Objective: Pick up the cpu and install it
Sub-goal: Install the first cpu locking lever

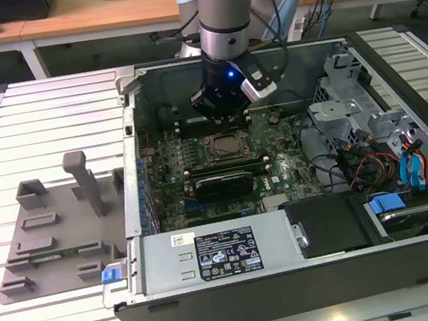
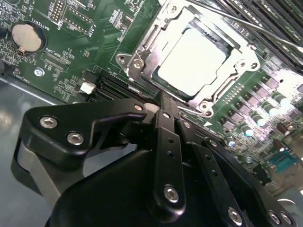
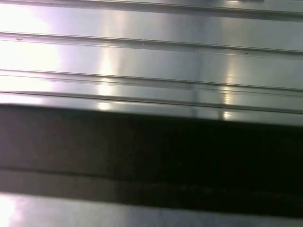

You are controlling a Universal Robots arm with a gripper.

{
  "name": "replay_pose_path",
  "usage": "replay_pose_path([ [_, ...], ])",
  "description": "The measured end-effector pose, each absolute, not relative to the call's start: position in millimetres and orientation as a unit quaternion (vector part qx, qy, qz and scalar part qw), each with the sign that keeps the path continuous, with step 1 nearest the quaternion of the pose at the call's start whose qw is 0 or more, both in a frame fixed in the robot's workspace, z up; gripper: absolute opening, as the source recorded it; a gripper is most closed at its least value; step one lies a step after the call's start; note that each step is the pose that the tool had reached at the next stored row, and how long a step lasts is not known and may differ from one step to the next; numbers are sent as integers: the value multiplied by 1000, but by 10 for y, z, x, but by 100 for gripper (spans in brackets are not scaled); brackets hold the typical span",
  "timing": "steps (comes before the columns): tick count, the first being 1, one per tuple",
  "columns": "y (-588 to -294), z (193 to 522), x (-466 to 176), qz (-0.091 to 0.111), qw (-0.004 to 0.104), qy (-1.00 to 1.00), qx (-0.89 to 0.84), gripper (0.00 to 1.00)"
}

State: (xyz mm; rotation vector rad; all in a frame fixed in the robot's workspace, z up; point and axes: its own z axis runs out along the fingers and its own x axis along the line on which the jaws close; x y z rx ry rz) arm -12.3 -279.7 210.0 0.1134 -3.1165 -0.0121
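The cpu [image 2: 191, 61] seems seated in the socket [image 2: 142, 45]; the narrow, empty hand [image 2: 163, 101] beside it should lift straight.

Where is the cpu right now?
The cpu sits in the motherboard socket in the second wrist view, just beyond the gripper; the exterior view shows the socket mid-case.

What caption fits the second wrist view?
The gripper hovers beside the cpu, which sits in the motherboard socket.
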Motion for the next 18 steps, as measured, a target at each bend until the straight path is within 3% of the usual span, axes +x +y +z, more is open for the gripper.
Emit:
replay_pose_path([
  [18, -2789, 2090, -6, -4, 11, -999, 38, 11],
])
